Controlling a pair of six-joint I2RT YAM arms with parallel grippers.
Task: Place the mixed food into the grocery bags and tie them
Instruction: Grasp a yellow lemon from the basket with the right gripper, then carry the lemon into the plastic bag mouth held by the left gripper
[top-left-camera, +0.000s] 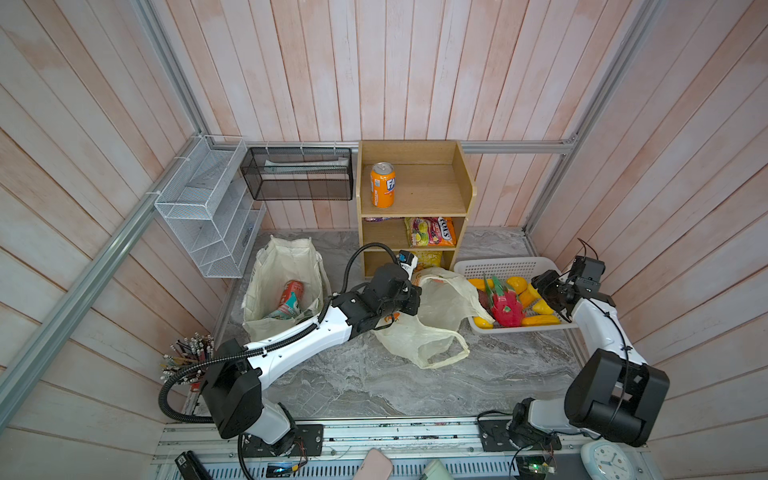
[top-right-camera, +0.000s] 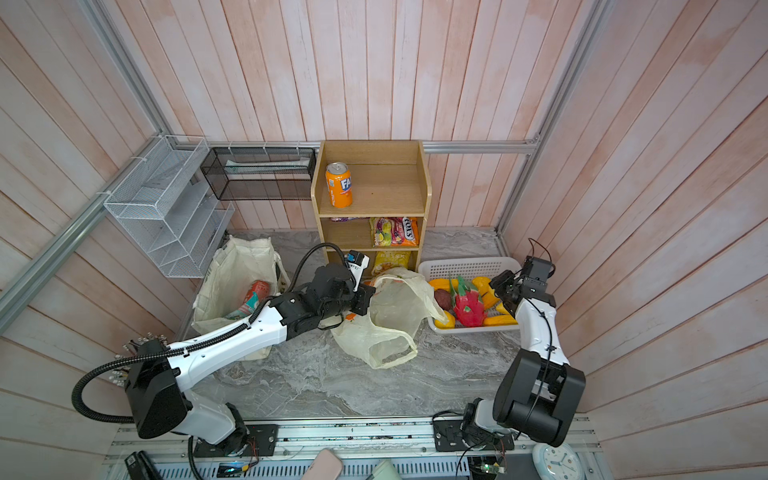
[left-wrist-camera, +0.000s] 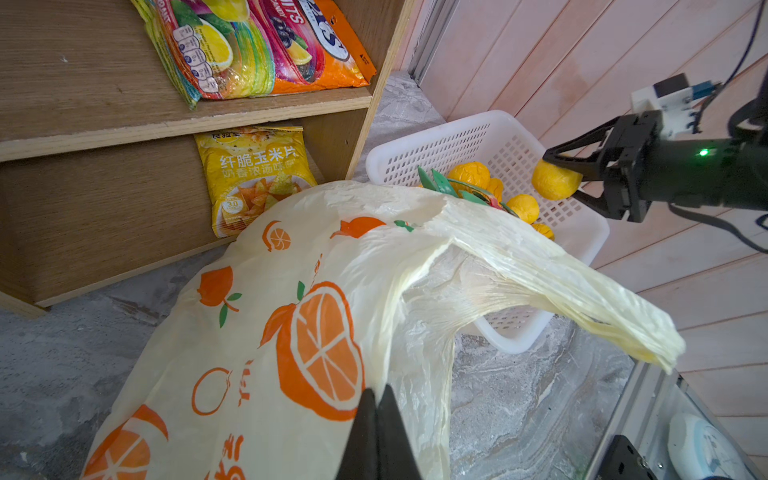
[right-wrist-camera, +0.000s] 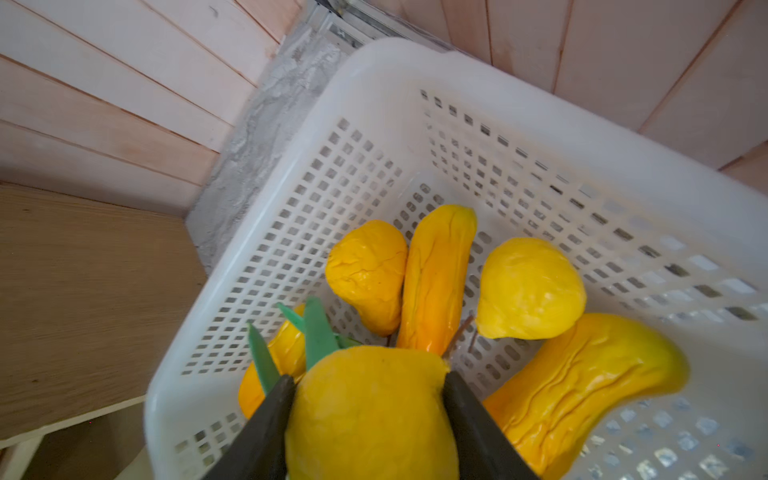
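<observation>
At the surface's (top-left-camera: 374, 386) right edge, the right tool (right-wrist-camera: 369, 380) clamps a rounded fruit (right-wrist-camera: 370, 419): slip risk. The left tool (left-wrist-camera: 377, 392) pinches the thin plastic bag (left-wrist-camera: 291, 291): tear risk.

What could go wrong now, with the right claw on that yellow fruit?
The right claw grips the round yellow fruit near its tips; it may slip back into the white basket. The left claw seems to pinch only thin plastic bag film, so the mouth may sag shut.
</observation>
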